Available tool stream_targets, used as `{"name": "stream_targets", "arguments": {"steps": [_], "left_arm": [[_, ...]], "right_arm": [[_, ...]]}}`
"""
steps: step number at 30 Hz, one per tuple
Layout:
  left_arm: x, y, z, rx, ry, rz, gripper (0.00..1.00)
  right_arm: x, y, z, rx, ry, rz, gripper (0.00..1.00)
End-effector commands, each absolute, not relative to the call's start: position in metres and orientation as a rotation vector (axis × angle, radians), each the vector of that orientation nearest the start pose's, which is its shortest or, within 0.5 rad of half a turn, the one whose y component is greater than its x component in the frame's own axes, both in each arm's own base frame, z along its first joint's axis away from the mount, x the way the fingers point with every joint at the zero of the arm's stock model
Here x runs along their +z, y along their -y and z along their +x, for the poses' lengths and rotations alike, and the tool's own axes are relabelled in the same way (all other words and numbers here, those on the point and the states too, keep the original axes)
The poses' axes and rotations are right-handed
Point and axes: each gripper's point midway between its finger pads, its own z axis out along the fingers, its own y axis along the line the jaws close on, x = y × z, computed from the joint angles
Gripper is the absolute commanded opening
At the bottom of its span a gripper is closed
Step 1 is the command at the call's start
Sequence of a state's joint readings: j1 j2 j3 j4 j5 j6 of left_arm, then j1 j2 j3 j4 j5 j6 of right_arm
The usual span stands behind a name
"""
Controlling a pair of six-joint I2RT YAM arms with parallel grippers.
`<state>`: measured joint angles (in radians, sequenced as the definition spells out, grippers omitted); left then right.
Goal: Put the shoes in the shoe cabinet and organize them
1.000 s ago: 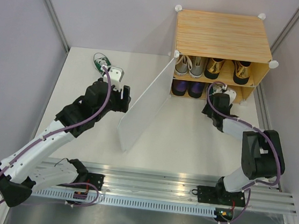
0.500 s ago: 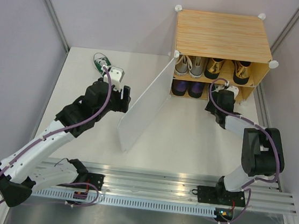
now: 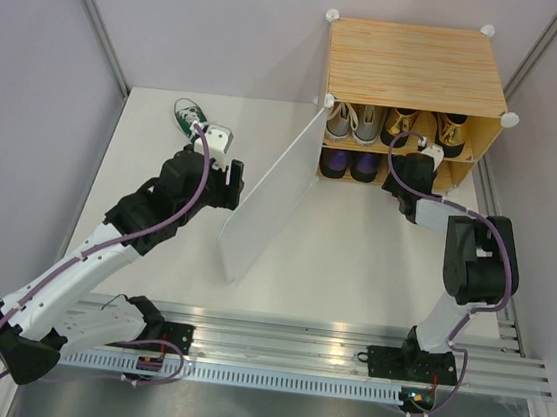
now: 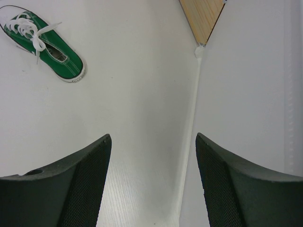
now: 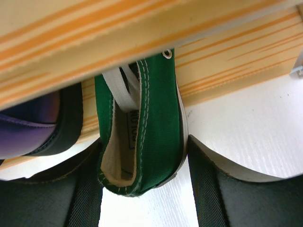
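grey sneakers [image 3: 354, 123], gold shoes [image 3: 400, 128] and purple dress shoes [image 3: 349, 164] sit in the shoe cabinet [image 3: 415, 68]. the right gripper [image 5: 142, 158] grips one green sneaker [image 5: 156, 118] beside the purple pair. the second green sneaker [image 4: 45, 45] lies on the table [image 4: 123, 94]; the left gripper [image 4: 152, 137] is wide and empty.

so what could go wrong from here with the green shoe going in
1. The held green sneaker in the right claw passes close under the wooden board; its laces or upper could snag there.
2. It sits right beside the purple shoe and may shove it.
3. The open left claw hovers next to the white door; a careless move could swing it.
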<state>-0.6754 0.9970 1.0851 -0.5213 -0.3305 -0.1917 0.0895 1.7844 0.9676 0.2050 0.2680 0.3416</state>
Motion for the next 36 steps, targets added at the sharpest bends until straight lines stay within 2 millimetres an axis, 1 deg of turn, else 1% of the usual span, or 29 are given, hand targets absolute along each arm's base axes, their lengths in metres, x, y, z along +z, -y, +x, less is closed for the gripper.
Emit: {"name": "stream_targets", "arguments": {"steps": [1, 4, 16, 17, 24, 29, 31, 32, 34, 35, 36], "left_arm": [[0.285, 0.164, 0.282, -0.234, -1.937, 0.297, 0.75], [0.285, 0.164, 0.282, -0.235, -1.938, 0.299, 0.75], [0.285, 0.166, 0.282, -0.241, -1.939, 0.306, 0.75], [0.285, 0.165, 0.282, -0.240, -1.939, 0.305, 0.75], [0.286, 0.165, 0.282, -0.241, -1.936, 0.306, 0.75], [0.285, 0.166, 0.282, -0.242, -1.936, 0.309, 0.76], [0.285, 0.165, 0.282, -0.239, -1.937, 0.310, 0.76], [0.285, 0.166, 0.282, -0.241, -1.935, 0.310, 0.76], [0.285, 0.165, 0.282, -0.240, -1.937, 0.311, 0.76], [0.285, 0.165, 0.282, -0.240, -1.937, 0.311, 0.76], [0.285, 0.166, 0.282, -0.241, -1.935, 0.310, 0.76]], "right_arm": [[0.100, -0.009, 0.504, 0.000, -1.947, 0.405, 0.01], [0.097, -0.011, 0.509, 0.005, -1.945, 0.393, 0.01], [0.096, -0.015, 0.526, 0.025, -1.931, 0.392, 0.01], [0.098, -0.015, 0.528, 0.033, -1.925, 0.394, 0.01], [0.097, -0.018, 0.535, 0.042, -1.921, 0.389, 0.01], [0.099, -0.018, 0.542, 0.043, -1.909, 0.393, 0.01], [0.099, -0.018, 0.544, 0.050, -1.909, 0.396, 0.07], [0.099, -0.020, 0.544, 0.057, -1.910, 0.394, 0.15], [0.097, -0.022, 0.544, 0.066, -1.920, 0.389, 0.28], [0.096, -0.021, 0.543, 0.066, -1.924, 0.390, 0.41], [0.097, -0.021, 0.541, 0.065, -1.930, 0.392, 0.45]]}}
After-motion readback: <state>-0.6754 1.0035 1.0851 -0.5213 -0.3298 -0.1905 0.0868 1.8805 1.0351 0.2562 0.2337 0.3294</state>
